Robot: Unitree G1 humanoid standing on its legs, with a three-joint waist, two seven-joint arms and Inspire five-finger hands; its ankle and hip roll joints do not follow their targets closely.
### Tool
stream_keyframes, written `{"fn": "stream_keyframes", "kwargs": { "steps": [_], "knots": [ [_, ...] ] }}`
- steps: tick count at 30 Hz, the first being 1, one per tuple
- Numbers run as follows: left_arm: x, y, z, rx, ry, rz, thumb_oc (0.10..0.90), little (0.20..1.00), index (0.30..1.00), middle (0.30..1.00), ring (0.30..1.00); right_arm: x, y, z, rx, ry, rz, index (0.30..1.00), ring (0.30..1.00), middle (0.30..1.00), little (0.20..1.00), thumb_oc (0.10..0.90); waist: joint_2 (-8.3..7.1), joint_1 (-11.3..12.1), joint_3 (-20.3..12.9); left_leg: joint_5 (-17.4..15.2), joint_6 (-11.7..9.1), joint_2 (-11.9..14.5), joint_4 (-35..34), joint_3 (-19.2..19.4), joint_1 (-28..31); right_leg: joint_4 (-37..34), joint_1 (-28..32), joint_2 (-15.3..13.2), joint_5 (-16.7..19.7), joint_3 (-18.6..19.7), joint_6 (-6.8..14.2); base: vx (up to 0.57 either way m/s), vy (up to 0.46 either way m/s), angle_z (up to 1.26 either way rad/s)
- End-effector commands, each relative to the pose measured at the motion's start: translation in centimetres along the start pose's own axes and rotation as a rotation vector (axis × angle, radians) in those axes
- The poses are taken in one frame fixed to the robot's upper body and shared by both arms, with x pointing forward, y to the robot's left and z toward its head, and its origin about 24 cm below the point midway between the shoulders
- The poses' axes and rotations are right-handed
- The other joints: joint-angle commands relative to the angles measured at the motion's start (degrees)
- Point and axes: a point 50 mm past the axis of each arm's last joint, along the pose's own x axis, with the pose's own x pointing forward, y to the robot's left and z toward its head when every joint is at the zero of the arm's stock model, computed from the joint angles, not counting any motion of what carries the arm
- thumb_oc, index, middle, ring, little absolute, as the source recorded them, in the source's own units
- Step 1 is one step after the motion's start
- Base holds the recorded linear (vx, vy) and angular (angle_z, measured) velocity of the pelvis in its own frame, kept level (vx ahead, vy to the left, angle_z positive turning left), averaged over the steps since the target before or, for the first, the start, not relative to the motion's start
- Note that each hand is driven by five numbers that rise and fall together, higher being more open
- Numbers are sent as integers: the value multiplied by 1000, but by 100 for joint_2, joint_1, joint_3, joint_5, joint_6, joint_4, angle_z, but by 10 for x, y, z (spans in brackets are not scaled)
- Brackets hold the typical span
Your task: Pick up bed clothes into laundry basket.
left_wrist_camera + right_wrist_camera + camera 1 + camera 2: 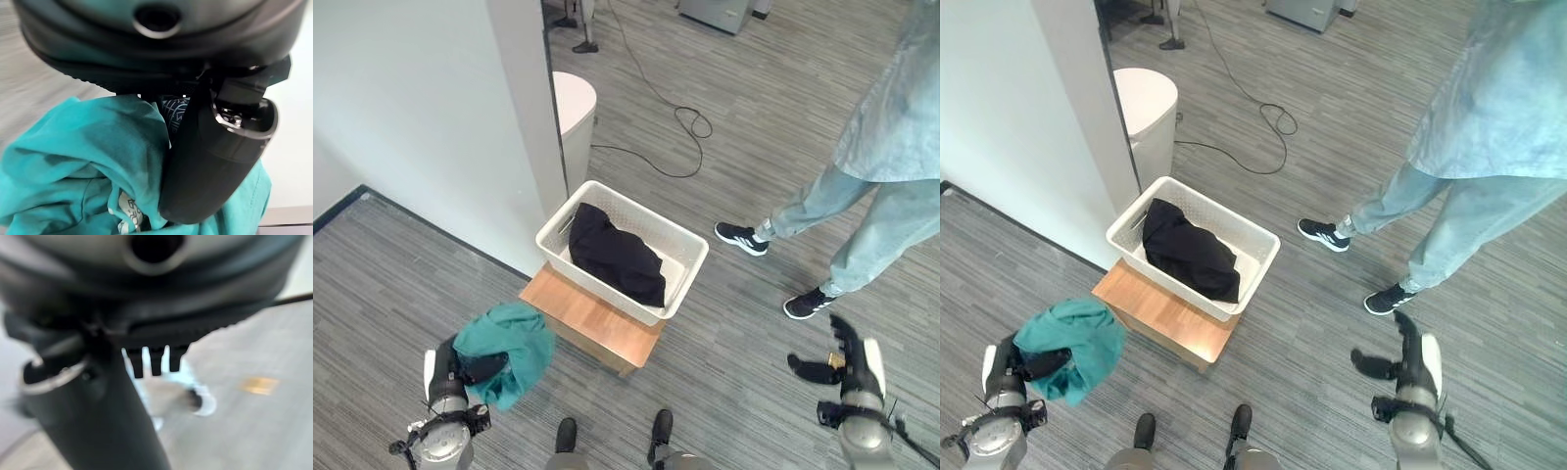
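My two head cams look steeply down, both sharing the white basket (623, 251) (offset slightly). Wrist cams sit v. close behind each hand, left hand (215, 161) against teal cloth (83, 166).

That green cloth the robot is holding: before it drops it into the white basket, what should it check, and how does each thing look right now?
1. Grip: the left hand has its fingers curled into the teal garment: ok.
2. Garment over the laundry basket: not ok, it hangs to the basket's left, beside the wooden stand.
3. Room in the basket: a black garment lies inside, with space left: ok.
4. Path: the person stands on the basket's right, away from the left arm: ok.
5. Right hand open, holding nothing: ok.
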Motion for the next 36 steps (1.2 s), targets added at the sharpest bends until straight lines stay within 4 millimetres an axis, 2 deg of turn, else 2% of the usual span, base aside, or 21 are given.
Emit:
{"fn": "stream_keyframes", "kwargs": {
  "steps": [1,2,3,4,5,8,10,11,14,15,16,19,20,21,23,28,29,32,33,34,36],
  "knots": [
    [16,30,96,15,-467,61,400,300,300,300,300,9,-1,-7,-79,25,-26,900,900,900,900,800,45,-65,-309,-389,164,-38,2,320,-92,31,726,-724,-783,-166,658,0,0,0],
    [16,31,96,14,-467,62,400,300,300,300,300,10,0,-7,-77,24,-25,900,900,900,900,800,41,-68,-301,-392,162,-36,2,321,-87,31,730,-722,-784,-165,658,0,0,0],
    [16,26,106,-16,-508,35,400,300,300,300,300,9,9,-18,-84,84,4,900,900,900,900,800,76,-80,-294,-386,154,-28,2,329,-75,31,740,-724,-786,-166,655,-28,-33,1],
    [15,15,125,-61,-581,-29,400,300,300,300,300,3,26,-40,-105,201,72,900,900,900,900,800,153,-97,-289,-369,139,-21,2,338,-67,31,755,-724,-797,-171,649,-29,-34,2],
    [16,16,125,-62,-583,-28,400,300,300,300,300,4,26,-39,-102,198,72,900,900,900,900,800,149,-99,-268,-371,137,-18,2,338,-60,31,762,-721,-799,-172,647,-26,-31,2],
    [13,-1,150,-92,-686,-117,400,300,300,300,300,-8,43,-68,-130,361,161,900,900,900,900,800,254,-102,-244,-343,114,-11,2,354,-42,31,794,-714,-825,-164,639,0,0,0],
    [7,-10,168,-93,-773,-167,400,300,300,300,300,-21,53,-88,-124,490,220,900,900,900,900,800,327,-95,-232,-327,94,2,2,360,-29,31,824,-700,-861,-182,628,-2,-16,-1],
    [2,-13,186,-85,-859,-187,400,300,300,300,300,-38,58,-108,-143,604,271,900,900,900,900,800,378,-117,-247,-326,76,11,2,363,-8,31,851,-690,-886,-186,616,10,-35,0],
    [-2,-18,208,-87,-962,-190,400,300,300,300,300,-63,59,-132,-166,738,324,900,900,900,900,800,452,-220,-254,-310,49,32,2,356,25,31,900,-677,-923,-194,607,17,-27,4],
    [-1,-19,209,-86,-964,-191,400,300,300,300,300,-63,60,-132,-163,739,323,900,900,900,900,800,453,-213,-246,-310,47,33,2,350,26,31,905,-675,-926,-201,606,20,-10,5],
    [1,-25,217,-86,-987,-183,400,300,300,300,300,-70,61,-138,-154,766,332,900,900,900,900,800,498,-312,-258,-299,35,38,2,368,37,31,905,-667,-927,-182,606,0,0,0],
    [10,-30,224,-53,-995,-145,400,300,300,300,300,-73,62,-139,-146,772,334,900,900,900,900,800,553,-418,-262,-288,22,47,2,401,35,31,888,-657,-922,-173,609,6,-1,1],
    [15,-33,229,-14,-1003,-121,400,300,300,300,300,-74,63,-139,-140,772,330,900,900,900,900,800,572,-452,-266,-283,17,56,2,425,30,31,872,-649,-918,-162,608,0,0,0],
    [26,-34,234,94,-1006,-45,400,300,300,300,300,-77,62,-142,-147,781,327,900,900,900,900,800,609,-550,-281,-275,7,75,2,467,20,31,838,-639,-901,-142,621,1,-7,-3],
    [30,-37,237,120,-1007,-31,400,300,300,300,300,-76,62,-142,-152,780,324,900,900,900,900,800,616,-576,-283,-267,0,84,2,489,15,31,815,-632,-893,-130,628,-4,-8,-7],
    [50,-46,234,232,-942,-1,400,300,300,300,300,-76,57,-144,-152,781,304,900,900,900,900,800,637,-719,-325,-254,-30,141,2,605,15,31,732,-594,-874,-31,645,16,-15,-12],
    [60,-48,234,285,-910,7,400,300,300,300,300,-75,53,-144,-157,777,290,900,900,900,900,800,661,-803,-335,-237,-43,161,2,646,8,31,704,-578,-868,-5,648,12,-5,-10],
    [71,-52,232,422,-892,34,400,300,300,300,300,-72,45,-145,-172,774,263,900,900,900,900,800,709,-937,-323,-207,-59,172,2,696,-47,31,629,-570,-842,29,661,-5,3,-18],
    [76,-54,230,441,-873,38,400,300,300,300,300,-72,43,-146,-176,770,256,900,900,900,900,800,715,-970,-315,-197,-63,174,2,707,-81,31,592,-567,-831,41,665,-38,8,-14],
    [89,-60,223,480,-803,45,400,300,300,300,300,-71,41,-145,-195,756,240,900,900,900,900,800,742,-1086,-310,-154,-73,181,2,755,-197,31,435,-560,-783,69,675,-29,-3,-5],
    [97,-63,222,502,-767,51,400,300,300,300,300,-72,41,-146,-195,758,239,900,900,900,900,800,749,-1161,-329,-137,-90,203,2,791,-276,31,333,-553,-756,76,686,-19,-9,-4]
  ]
}}
